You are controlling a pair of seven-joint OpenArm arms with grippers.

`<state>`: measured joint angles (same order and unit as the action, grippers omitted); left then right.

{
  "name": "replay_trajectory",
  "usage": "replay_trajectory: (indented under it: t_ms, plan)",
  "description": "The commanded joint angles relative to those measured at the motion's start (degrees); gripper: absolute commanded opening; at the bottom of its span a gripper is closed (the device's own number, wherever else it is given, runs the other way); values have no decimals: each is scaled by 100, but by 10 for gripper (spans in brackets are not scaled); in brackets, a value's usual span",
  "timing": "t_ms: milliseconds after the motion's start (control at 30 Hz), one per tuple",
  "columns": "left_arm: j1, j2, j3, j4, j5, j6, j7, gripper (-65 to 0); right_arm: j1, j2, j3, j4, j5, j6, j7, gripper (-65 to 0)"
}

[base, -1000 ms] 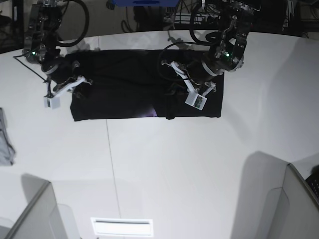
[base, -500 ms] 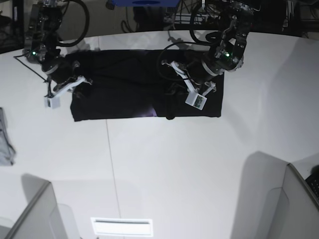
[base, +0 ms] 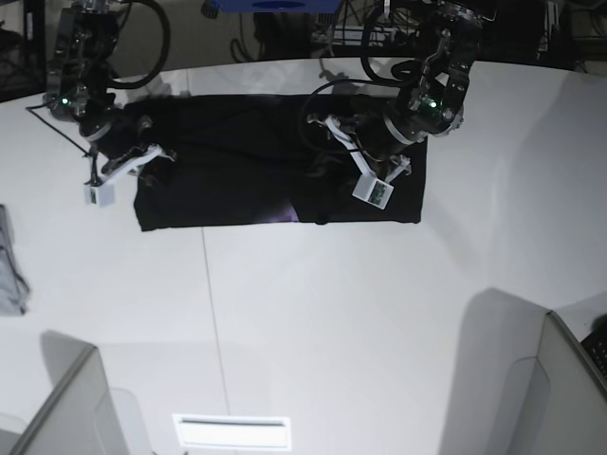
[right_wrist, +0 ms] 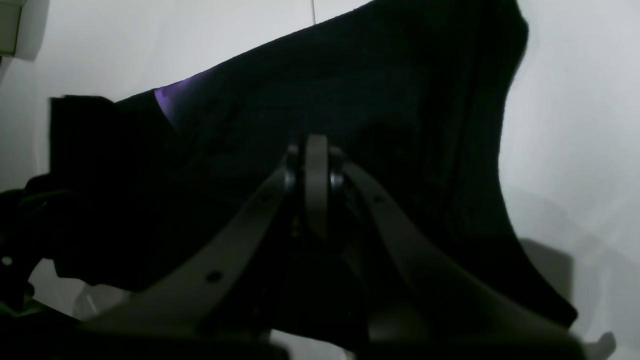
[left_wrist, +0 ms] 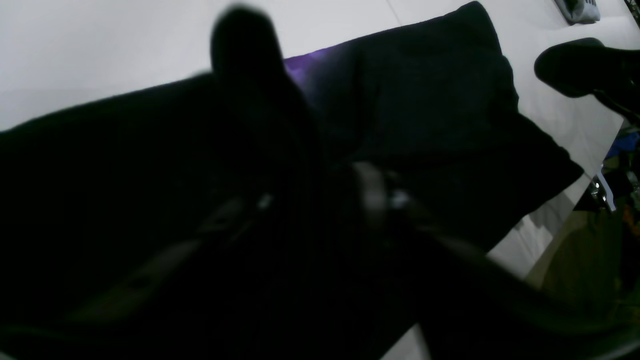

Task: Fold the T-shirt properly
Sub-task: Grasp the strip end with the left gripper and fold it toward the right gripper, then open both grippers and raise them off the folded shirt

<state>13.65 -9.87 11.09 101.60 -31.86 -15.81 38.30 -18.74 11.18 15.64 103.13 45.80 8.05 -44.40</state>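
The black T-shirt (base: 237, 161) lies folded into a long band across the back of the white table (base: 379, 303). A purple patch (base: 285, 210) shows at its front hem, also seen as a purple patch (left_wrist: 300, 70) and a purple patch (right_wrist: 167, 97) in the wrist views. My left gripper (base: 322, 175) hovers over the band's right half. Its jaws look apart, and one dark fold of the T-shirt (left_wrist: 425, 100) stands blurred. My right gripper (base: 156, 156) sits at the band's left end, shut (right_wrist: 316, 150) above the T-shirt (right_wrist: 350, 75). Whether it pinches cloth is hidden.
A small grey cloth (base: 9, 265) lies at the table's left edge. Grey partitions stand at the lower left (base: 66, 408) and lower right (base: 560, 398). A white slotted plate (base: 232, 431) is at the front. Cables crowd the back edge.
The left gripper has stayed in place, and its jaws have parted. The right arm has not moved.
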Motion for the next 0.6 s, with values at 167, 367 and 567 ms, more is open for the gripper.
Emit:
replay_trajectory:
  t_ms: [167, 367, 567]
  plan:
    - [-183, 7, 196, -46, -107, -41, -134, -260, 50, 47, 41, 91, 66, 43, 111, -650]
    - [-684, -2, 1093, -398, -107, -41, -134, -260, 50, 47, 41, 100, 75, 43, 111, -650]
    - [-648, -11, 689, 200, -107, -32, -134, -291, 50, 82, 76, 100, 75, 43, 111, -650]
